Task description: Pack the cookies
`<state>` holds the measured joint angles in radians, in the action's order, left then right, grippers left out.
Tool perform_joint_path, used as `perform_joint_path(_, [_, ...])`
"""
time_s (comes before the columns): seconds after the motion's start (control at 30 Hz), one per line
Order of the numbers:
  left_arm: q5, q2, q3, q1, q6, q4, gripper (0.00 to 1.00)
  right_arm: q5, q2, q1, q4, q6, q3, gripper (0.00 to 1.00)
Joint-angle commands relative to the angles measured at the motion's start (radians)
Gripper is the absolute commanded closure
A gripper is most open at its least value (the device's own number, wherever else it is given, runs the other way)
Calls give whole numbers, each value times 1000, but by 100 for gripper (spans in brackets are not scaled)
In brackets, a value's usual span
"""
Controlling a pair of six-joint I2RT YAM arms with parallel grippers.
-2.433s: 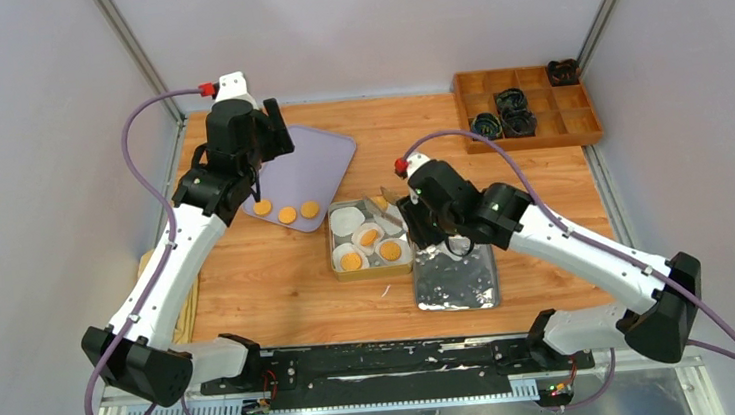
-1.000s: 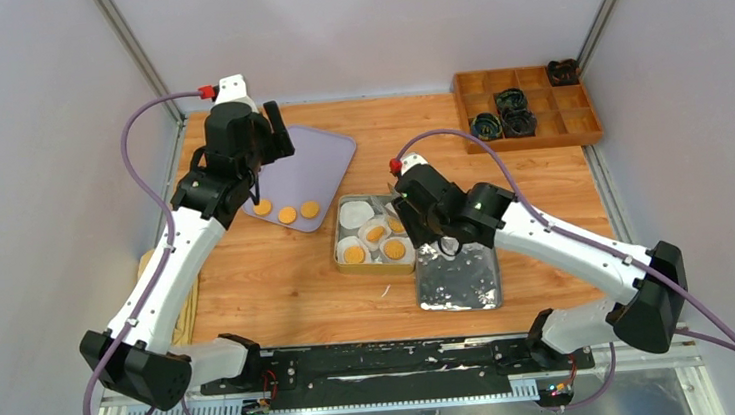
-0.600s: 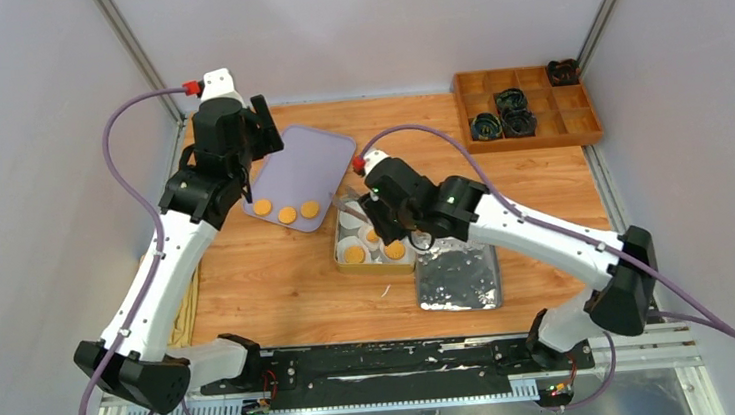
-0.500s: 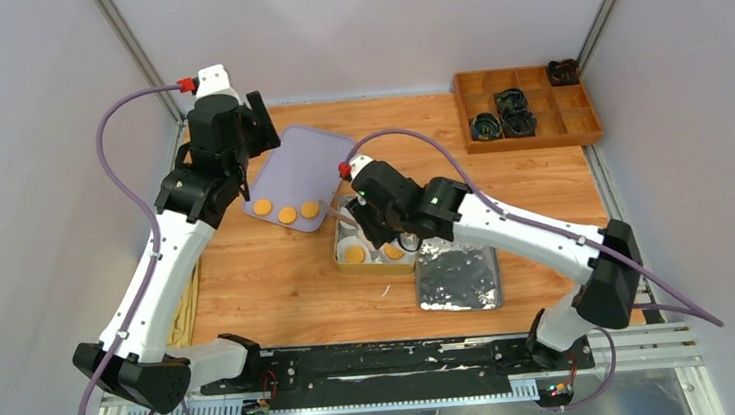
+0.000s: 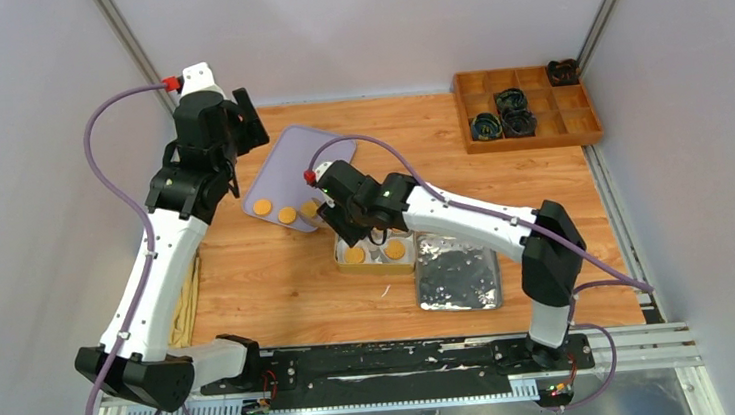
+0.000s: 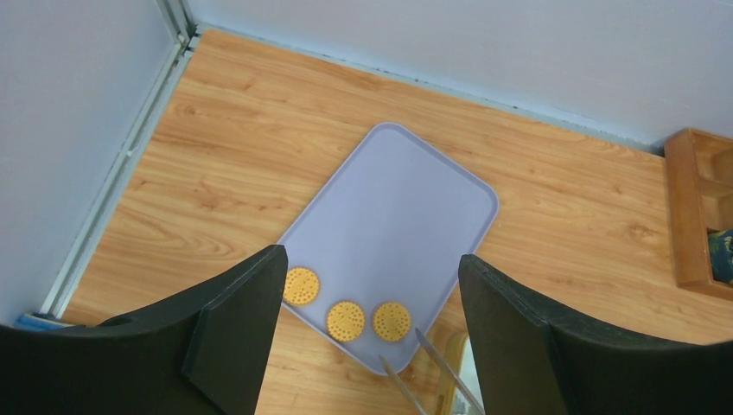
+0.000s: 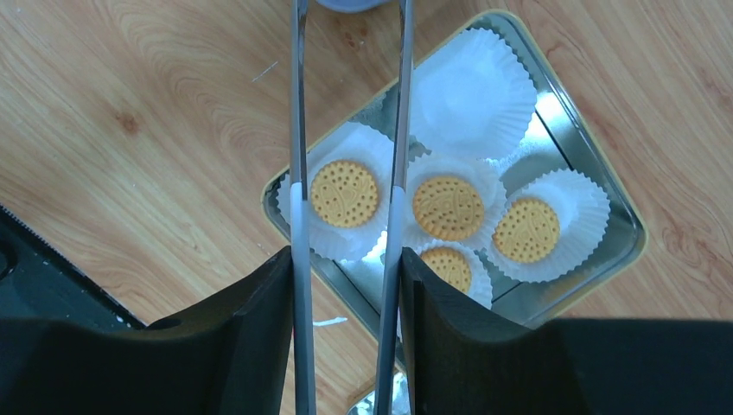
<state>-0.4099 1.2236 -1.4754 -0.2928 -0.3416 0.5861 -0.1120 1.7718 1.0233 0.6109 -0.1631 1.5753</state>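
Orange cookies: three lie in a row on the lilac tray, four sit in paper cups inside the tin. Left gripper gapes wide, empty, near the tray. Right gripper clamps tongs, tips apart at the tray's corner.

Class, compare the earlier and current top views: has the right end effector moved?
Yes. The right end effector, shut on tongs, swung left in the top view, across the tin toward the purple tray.

Three cookies on the tray, four more in the tin right of it
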Motion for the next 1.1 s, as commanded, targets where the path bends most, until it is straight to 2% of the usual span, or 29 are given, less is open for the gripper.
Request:
perform_joint_path(0.0, [27, -1, 5, 15, 1, -3, 22, -27, 59, 11, -7, 49, 70, 52])
perform_joint_path(0.3, [44, -17, 42, 27, 12, -25, 21, -110, 163, 5, 14, 84, 138, 50])
perform_joint_path(0.5, [51, -27, 53, 32, 9, -33, 21, -102, 222, -4, 31, 81, 181, 50])
perform_joint_path(0.63, [50, -30, 60, 35, 9, -34, 21, -33, 236, -23, 34, 50, 171, 51])
perform_joint_path(0.77, [61, -31, 69, 37, 7, -39, 21, -32, 229, -26, 34, 39, 168, 59])
perform_joint_path(0.87, [65, -31, 71, 37, 3, -41, 21, -56, 205, -26, 35, 41, 179, 75])
perform_joint_path(0.97, [70, -31, 69, 37, 0, -42, 21, -88, 171, -27, 34, 48, 201, 84])
perform_joint_path(1.07, [76, -33, 69, 37, -5, -46, 21, -129, 128, -26, 32, 58, 217, 86])
